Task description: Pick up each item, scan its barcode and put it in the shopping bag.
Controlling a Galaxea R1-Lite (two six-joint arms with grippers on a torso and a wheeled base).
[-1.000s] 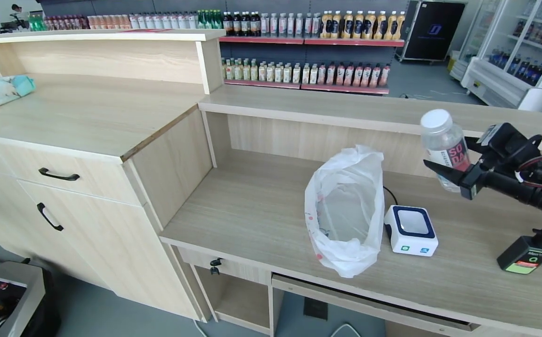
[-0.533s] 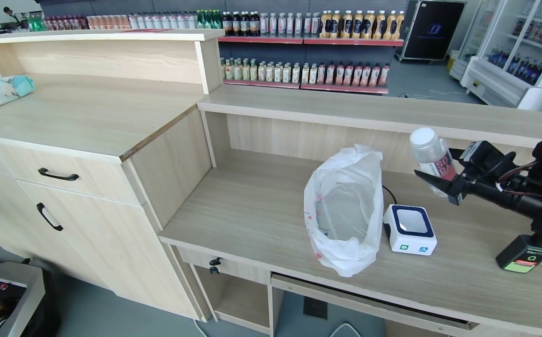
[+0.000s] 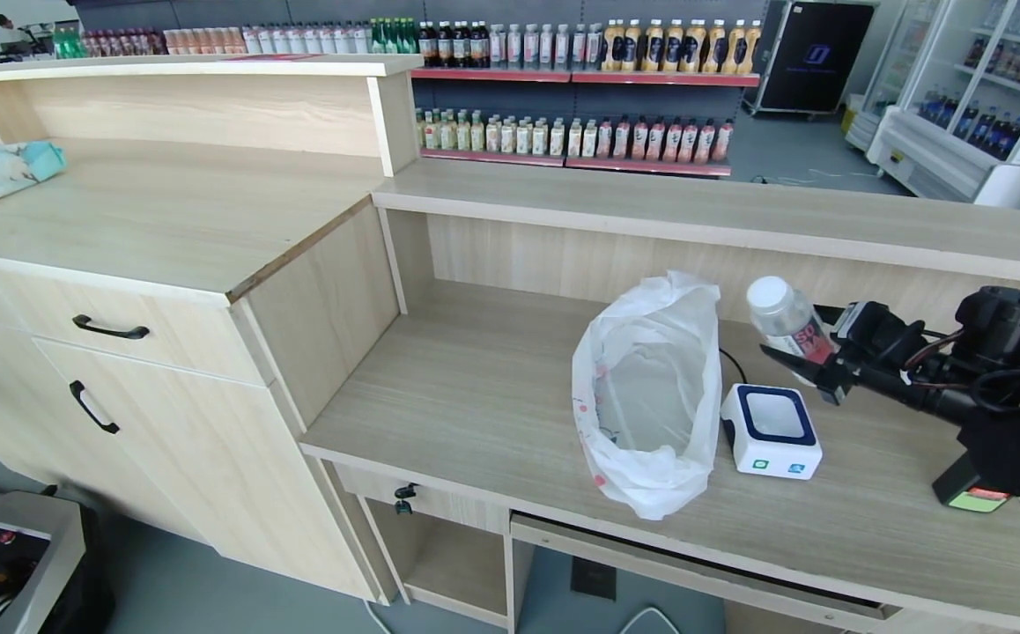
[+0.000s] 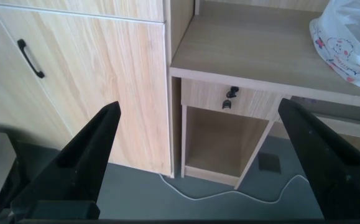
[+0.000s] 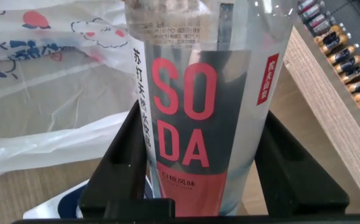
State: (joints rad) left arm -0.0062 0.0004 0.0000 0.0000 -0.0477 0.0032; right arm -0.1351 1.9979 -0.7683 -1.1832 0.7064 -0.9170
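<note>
Right gripper (image 3: 794, 357): fingers (image 5: 114, 165) closed on the lower body of the soda bottle (image 3: 781, 315), which is held above the scanner (image 3: 772, 430), just beside the shopping bag (image 3: 651, 396) on the counter (image 3: 475, 396). Left gripper (image 4: 201, 155): fingers spread, holding nothing. Probable faults: the smooth round bottle may twist or slip in a two-sided grip, and the barcode may face away from the scanner window. Long axis near upright, leaning; cap points up and toward the bag.
</note>
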